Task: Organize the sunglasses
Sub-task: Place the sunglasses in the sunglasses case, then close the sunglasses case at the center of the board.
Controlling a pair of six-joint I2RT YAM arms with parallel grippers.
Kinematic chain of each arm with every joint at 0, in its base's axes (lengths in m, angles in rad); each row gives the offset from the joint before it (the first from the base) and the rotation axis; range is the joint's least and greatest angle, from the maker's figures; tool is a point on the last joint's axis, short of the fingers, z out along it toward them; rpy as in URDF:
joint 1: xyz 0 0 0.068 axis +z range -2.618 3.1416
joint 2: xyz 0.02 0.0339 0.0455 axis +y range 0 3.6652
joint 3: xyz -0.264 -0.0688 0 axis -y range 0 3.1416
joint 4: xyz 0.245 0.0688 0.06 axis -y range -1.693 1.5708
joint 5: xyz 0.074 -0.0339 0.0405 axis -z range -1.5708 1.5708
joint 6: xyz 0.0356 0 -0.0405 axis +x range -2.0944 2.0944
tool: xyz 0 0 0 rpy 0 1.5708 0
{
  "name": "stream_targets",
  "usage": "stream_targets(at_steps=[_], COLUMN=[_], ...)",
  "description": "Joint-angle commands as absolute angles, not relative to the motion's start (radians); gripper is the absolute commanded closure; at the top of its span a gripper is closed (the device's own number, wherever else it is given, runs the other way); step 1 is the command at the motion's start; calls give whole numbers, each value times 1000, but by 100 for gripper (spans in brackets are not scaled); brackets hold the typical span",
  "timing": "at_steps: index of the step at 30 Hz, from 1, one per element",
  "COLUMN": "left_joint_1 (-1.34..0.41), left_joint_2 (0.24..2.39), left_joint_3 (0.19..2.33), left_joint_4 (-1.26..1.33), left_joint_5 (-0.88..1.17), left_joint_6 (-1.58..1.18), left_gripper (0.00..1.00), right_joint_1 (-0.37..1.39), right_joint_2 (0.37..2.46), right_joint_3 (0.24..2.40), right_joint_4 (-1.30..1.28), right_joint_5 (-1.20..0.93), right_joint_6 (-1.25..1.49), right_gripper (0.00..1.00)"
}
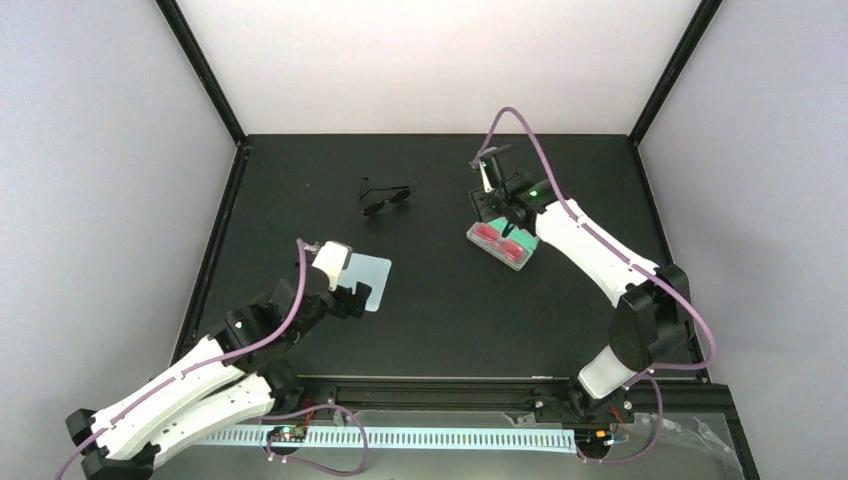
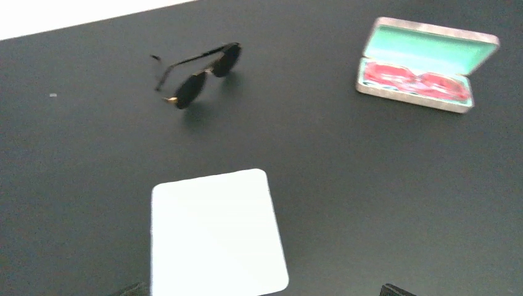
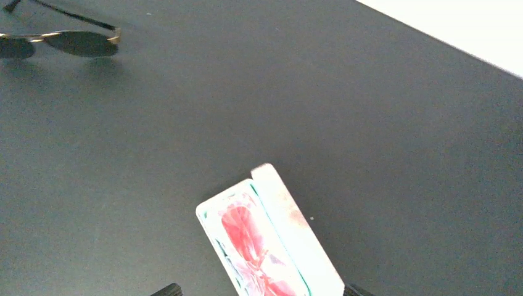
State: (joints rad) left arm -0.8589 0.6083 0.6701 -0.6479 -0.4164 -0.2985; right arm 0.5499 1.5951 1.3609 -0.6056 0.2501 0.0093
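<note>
**Red glasses lying in the open case, lid not yet shut**

From above, the sunglasses (image 1: 497, 234) are lying inside the open case (image 1: 520, 256), right of the middle of the table (image 1: 440, 330); the right gripper (image 1: 510, 226) is hovering directly over them and hiding part of the case; the left gripper (image 1: 350, 293) is sitting at the near edge of a pale cloth (image 1: 368, 282), well apart from the case; a black pair (image 1: 384, 197) is lying further back, between the two.

From the left wrist, that gripper's fingertips (image 2: 395, 288) are barely peeking in at the bottom corners, spread wide and holding nothing; the case lid is standing up, showing a teal lining, with the red frame resting in the tray.

From the right wrist, the jaws are standing apart, one tip on either side of the case, gripping nothing as far as I can see.

Likely trouble: a lid pressed at one end may be sliding or spinning the light case on the smooth table; a red arm riding above the rim could be getting pinched.

The near end of the case is cut off at the picture's bottom edge, so I cannot tell whether a finger is touching the lid; the left-wrist view is blurred, so the fold of the red arms is hard to make out.
</note>
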Motion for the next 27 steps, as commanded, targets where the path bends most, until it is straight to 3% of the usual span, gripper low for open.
stream_targets(at_steps=[1, 16, 27], left_joint_1=[-857, -853, -870], left_joint_2=[699, 1325, 1656], left_joint_3=[709, 962, 1154], left_joint_4=[-537, -294, -234], left_joint_5=[-255, 33, 38], left_joint_6=[-314, -429, -419], left_gripper=[1, 8, 13], right_joint_1=[466, 194, 123], right_joint_2=[1572, 1577, 1610], right_joint_3=[1351, 1341, 1345], right_joint_4=[-687, -803, -811], right_joint_5=[221, 169, 189], right_joint_6=[184, 506, 693], right_gripper=[32, 42, 42])
